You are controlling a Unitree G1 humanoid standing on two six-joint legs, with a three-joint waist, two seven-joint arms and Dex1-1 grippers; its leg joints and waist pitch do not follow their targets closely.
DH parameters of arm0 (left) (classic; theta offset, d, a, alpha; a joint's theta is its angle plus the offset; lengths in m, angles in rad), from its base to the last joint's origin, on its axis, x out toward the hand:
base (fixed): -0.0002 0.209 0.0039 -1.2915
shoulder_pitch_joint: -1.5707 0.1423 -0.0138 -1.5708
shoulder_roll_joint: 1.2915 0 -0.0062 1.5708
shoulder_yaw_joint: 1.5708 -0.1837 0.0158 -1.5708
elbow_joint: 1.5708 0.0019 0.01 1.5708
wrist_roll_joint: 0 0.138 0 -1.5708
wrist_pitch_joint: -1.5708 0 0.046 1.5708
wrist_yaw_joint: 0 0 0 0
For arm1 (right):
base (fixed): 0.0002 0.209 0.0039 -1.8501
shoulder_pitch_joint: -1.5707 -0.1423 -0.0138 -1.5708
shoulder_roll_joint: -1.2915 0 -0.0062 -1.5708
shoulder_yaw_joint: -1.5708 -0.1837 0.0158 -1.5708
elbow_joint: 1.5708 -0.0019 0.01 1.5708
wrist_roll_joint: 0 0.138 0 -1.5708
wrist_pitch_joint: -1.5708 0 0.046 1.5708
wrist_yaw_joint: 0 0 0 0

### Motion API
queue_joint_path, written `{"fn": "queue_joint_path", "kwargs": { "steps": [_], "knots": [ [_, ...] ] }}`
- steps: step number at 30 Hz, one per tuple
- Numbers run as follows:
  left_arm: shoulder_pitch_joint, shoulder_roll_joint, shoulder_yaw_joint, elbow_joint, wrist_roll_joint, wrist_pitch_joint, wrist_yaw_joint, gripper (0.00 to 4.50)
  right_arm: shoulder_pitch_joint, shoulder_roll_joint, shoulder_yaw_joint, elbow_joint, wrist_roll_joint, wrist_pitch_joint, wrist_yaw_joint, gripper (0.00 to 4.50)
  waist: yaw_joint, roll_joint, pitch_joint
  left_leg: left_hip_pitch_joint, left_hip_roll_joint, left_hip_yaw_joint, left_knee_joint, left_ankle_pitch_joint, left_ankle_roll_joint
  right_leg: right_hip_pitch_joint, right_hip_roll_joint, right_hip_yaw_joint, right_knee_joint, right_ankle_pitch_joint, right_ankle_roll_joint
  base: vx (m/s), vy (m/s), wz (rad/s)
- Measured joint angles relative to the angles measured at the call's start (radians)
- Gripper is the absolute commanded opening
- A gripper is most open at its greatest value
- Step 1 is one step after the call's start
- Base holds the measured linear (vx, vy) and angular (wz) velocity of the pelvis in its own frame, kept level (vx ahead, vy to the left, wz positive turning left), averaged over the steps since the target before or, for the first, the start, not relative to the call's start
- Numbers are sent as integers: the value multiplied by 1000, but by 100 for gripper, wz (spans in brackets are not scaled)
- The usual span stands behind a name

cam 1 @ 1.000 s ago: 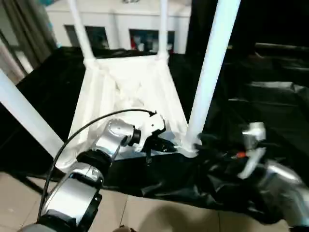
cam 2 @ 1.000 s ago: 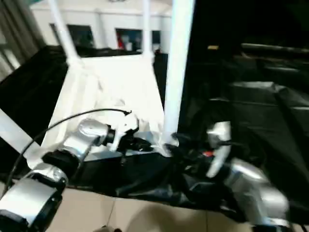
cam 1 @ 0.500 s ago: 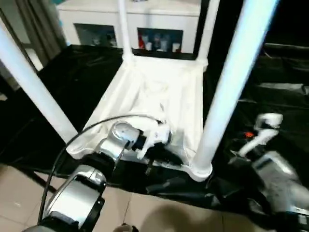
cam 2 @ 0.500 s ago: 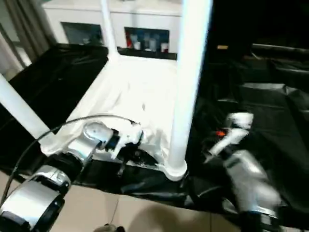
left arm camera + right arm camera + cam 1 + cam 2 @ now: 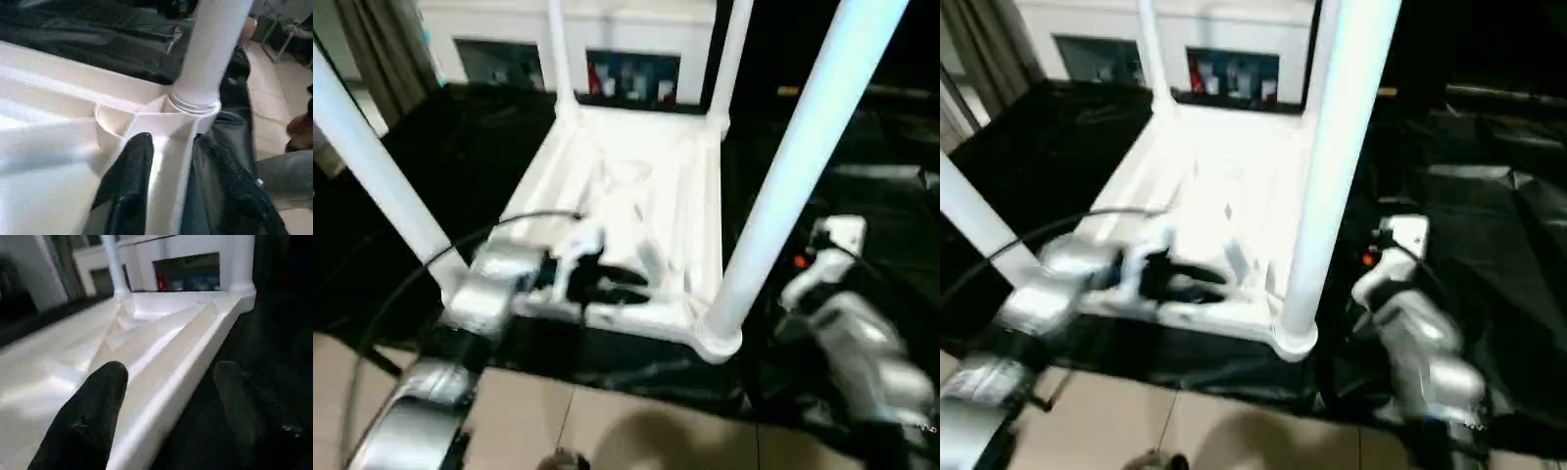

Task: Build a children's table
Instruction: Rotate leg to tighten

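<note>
Left gripper [image 5: 168, 161] newly parted astride upturned white table [image 5: 636, 196] rim.

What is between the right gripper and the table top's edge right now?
Nothing visible. In the right wrist view the right gripper stands open astride the table top's rim, one finger over the ribbed underside, the other over the black sheet.
</note>
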Motion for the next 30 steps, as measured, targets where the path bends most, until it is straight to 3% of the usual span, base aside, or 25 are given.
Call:
{"fn": "queue_joint_path", "kwargs": {
  "steps": [5, 8, 14, 19, 22, 30],
  "knots": [
    [83, 113, -18, -250, -7, 157, -13, 212, 61, -212, 65, -72, -81, 54, 135, 315, -6, -2, 1, 4, 0, -1, 0, 0, 0, 4, 1, 1, 1, 0, 1, 0, 0, 0],
    [127, 179, -24, -339, 14, 220, -12, 234, 138, -381, 53, -132, -87, 88, 265, 315, -3, -2, 1, 6, 0, -1, 0, 0, 0, 6, 1, 1, 0, 0, 1, 0, 0, 0],
    [147, 215, -91, -386, 69, 272, 24, 277, 261, -525, 31, -350, 67, 178, 503, 315, -8, -1, 0, 8, 0, -2, 1, 0, 0, 8, 2, 1, 1, 1, 3, 0, 0, 0],
    [144, 223, -133, -333, 141, 254, 92, 332, 234, -493, 59, -401, 110, 228, 494, 315, -24, -2, -1, 11, 0, -4, 3, 0, 0, 12, 2, 1, 1, 3, 3, 0, 0, 0],
    [141, 219, -148, -305, 164, 241, 122, 351, 230, -458, 98, -406, 111, 237, 471, 315, -24, -2, -1, 14, 0, -5, 3, 0, -1, 15, 2, 1, 1, 3, 3, 0, 0, 0],
    [132, 181, -174, -205, 217, 142, 248, 406, 203, -349, 114, -408, 112, 264, 360, 315, -21, -2, -1, 19, -1, -5, 3, 0, -1, 20, 2, 2, 1, 1, 9, 0, 0, 0]
  ]
}}
